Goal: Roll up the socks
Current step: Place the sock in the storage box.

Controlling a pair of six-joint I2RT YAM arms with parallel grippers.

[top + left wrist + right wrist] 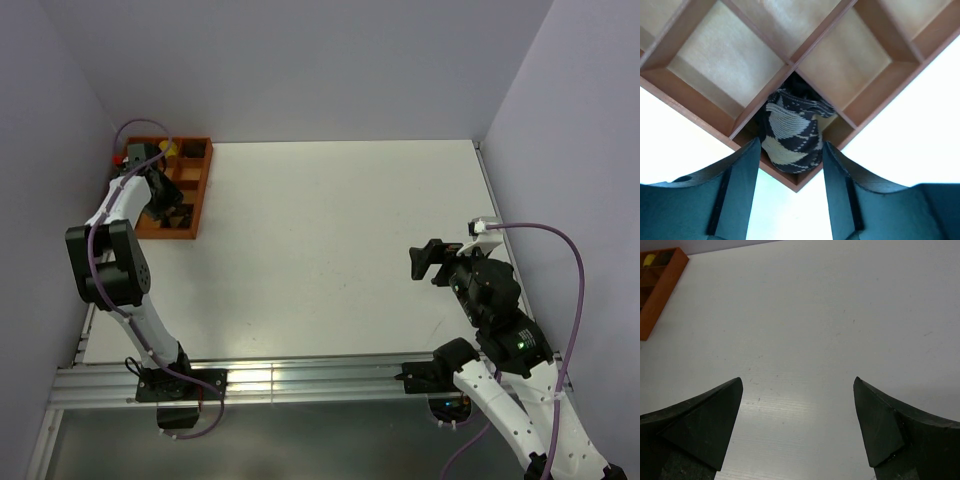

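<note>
A rolled sock [790, 137], dark with a cream pattern, sits in the corner compartment of the orange-brown divided tray [705, 120]. My left gripper [791, 146] is open just above it, one finger on each side, and holds nothing. In the top view the left gripper [162, 198] hovers over the tray [198, 185] at the table's far left. My right gripper [424, 262] is open and empty above the bare white table on the right; in its own view the fingers [715, 410] are spread wide over the table.
The tray holds other small items at its far end, one yellow [168, 150] and one red [130, 158]. The tray's corner shows in the right wrist view [662, 290]. Grey walls close the table on the left, back and right.
</note>
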